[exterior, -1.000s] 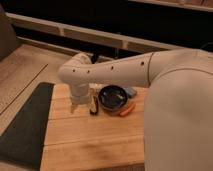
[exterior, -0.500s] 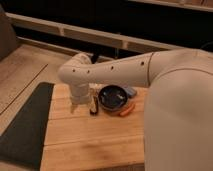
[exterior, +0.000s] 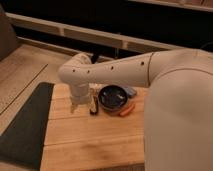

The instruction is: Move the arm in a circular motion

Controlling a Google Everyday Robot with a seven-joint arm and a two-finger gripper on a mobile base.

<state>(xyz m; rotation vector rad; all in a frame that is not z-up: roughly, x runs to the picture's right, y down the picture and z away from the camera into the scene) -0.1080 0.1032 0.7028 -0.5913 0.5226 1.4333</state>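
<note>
"Where is your arm now?"

"Your arm (exterior: 115,72) comes in from the right, over the wooden table (exterior: 90,145). It bends at the elbow and points down."

"And your gripper?"

"Your gripper (exterior: 80,104) hangs well above the far left part of the table, just left of the dark bowl (exterior: 112,96). It is partly open."

Likely a kitchen or dining corner: a butcher-block wooden table (exterior: 90,145) carries a dark bowl (exterior: 113,96), with the gripper (exterior: 75,107) well above the table at the bowl's 9 o'clock.
</note>
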